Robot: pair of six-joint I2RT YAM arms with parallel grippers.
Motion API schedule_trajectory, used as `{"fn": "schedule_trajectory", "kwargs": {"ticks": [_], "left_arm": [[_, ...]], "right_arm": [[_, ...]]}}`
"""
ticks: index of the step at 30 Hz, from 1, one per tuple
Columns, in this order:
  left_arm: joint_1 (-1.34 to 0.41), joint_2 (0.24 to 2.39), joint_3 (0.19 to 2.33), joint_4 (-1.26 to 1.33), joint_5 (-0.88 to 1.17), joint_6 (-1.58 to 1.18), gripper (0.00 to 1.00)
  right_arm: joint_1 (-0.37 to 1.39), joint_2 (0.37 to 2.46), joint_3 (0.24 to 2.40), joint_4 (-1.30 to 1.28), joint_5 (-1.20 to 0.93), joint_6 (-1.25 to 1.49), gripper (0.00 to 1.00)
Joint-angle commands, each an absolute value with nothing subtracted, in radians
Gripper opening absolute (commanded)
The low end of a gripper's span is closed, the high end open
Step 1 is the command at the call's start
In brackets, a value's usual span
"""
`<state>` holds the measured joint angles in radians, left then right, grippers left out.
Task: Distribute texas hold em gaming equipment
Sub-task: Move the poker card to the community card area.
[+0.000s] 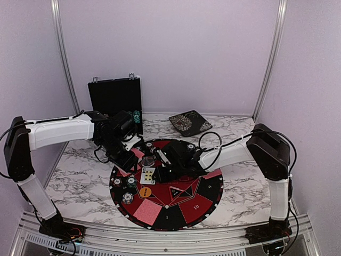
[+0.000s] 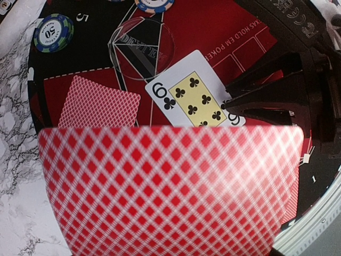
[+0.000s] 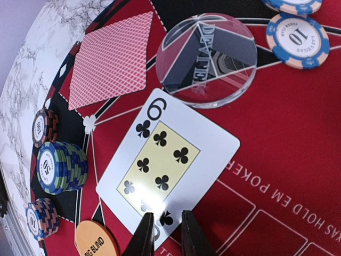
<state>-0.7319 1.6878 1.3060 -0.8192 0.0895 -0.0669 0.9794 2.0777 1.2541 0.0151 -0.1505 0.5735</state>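
Blurred red-backed card stack (image 2: 170, 186) filling the left wrist view's lower half, cut by its bottom edge, left hand's fingers hidden behind it, six of clubs (image 2: 194, 96) corner hidden under right hand (image 2: 234, 101), orange disc (image 3: 97, 241) cut off.

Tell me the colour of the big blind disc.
Orange round big blind disc, clearest in the right wrist view.

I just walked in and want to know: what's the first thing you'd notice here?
A face-up six of clubs lies on the big round red-and-black mat, and the right gripper's parted fingers are at its near corner. Just beyond it sits a clear dealer button. The left gripper holds a red-backed deck that fills its wrist view.
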Motion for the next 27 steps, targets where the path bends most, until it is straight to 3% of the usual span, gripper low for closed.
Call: {"fn": "schedule_trajectory", "kwargs": {"ticks": [1, 13, 27], "left_arm": [[-0.729, 1.662, 1.299, -0.805, 0.107, -0.061, 0.35], [-0.732, 1.669, 1.313, -0.807, 0.121, -0.064, 0.35], [-0.788, 1.721, 1.382, -0.841, 0.114, -0.061, 0.35]], "right_arm": [[0.997, 2.085, 1.263, -0.042, -0.167, 0.568, 0.18], [0.940, 1.884, 1.156, 0.045, -0.221, 0.612, 0.23], [0.841, 1.787, 0.995, 0.435, -0.550, 0.851, 0.46]]}}
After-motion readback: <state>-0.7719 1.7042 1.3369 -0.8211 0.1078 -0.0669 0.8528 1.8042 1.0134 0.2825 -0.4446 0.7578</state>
